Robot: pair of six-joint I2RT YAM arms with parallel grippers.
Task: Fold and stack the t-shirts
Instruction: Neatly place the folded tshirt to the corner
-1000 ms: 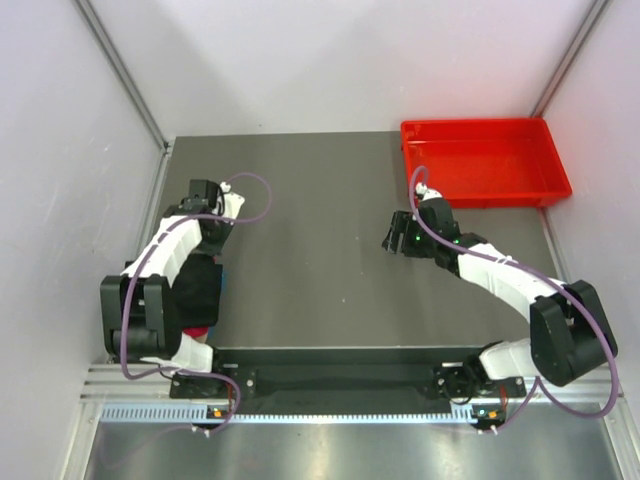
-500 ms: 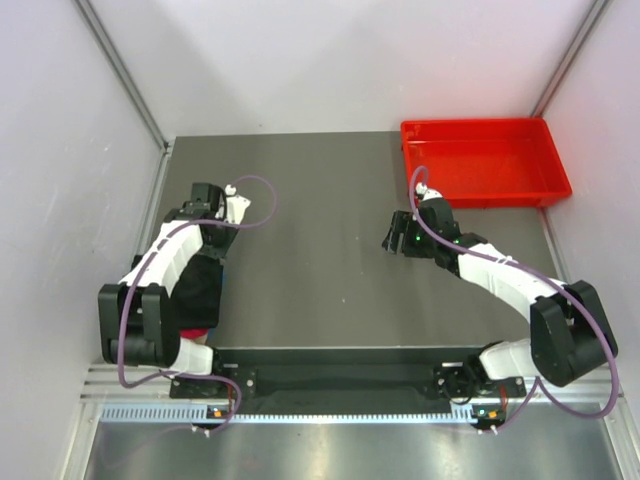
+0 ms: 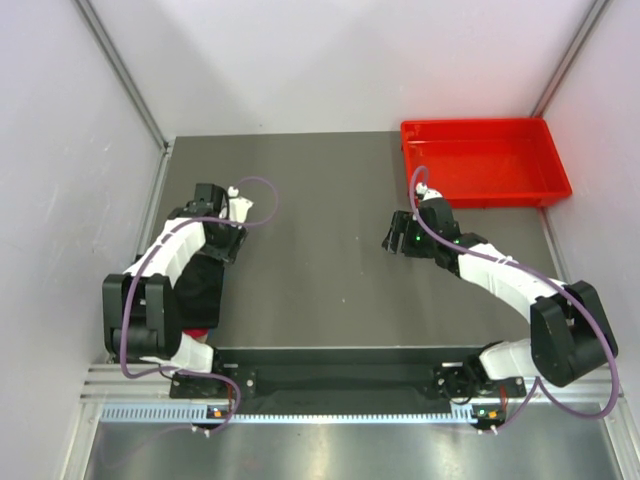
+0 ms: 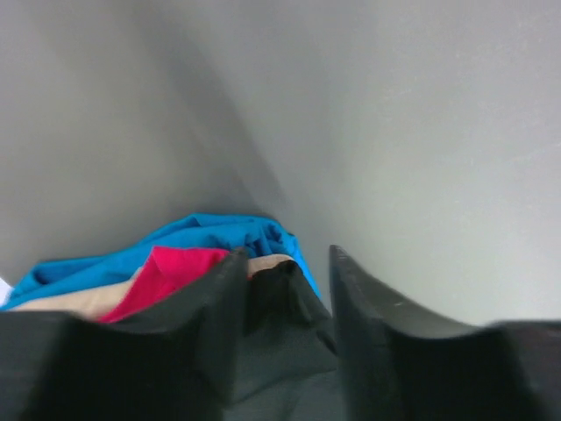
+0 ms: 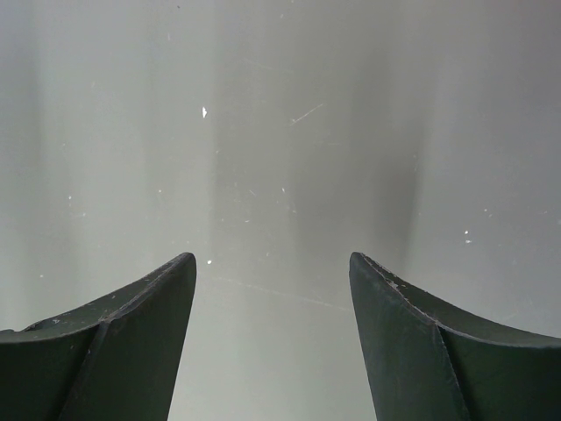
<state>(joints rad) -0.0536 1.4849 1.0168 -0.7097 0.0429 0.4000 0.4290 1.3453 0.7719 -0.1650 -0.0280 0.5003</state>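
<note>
The t-shirts lie in a pile at the table's left near edge. The black one (image 3: 197, 287) is on top, and a bit of crimson (image 3: 198, 330) shows at its near end. In the left wrist view, blue (image 4: 210, 232), crimson (image 4: 171, 267) and a beige layer (image 4: 273, 260) show under the black cloth (image 4: 289, 333). My left gripper (image 3: 222, 250) (image 4: 287, 254) sits at the pile's far end, jaws apart, a raised fold of black cloth between them. My right gripper (image 3: 392, 243) (image 5: 272, 259) hovers open over bare table at centre right.
A red plastic tray (image 3: 545, 185) stands at the back right corner, just behind the right arm. White walls close in the left, right and back sides. Grey table (image 3: 310, 230) lies between the two arms.
The left gripper's jaws have parted from shut, letting go of the black cloth, and its wrist has shifted slightly to the right. The right arm has not moved.
</note>
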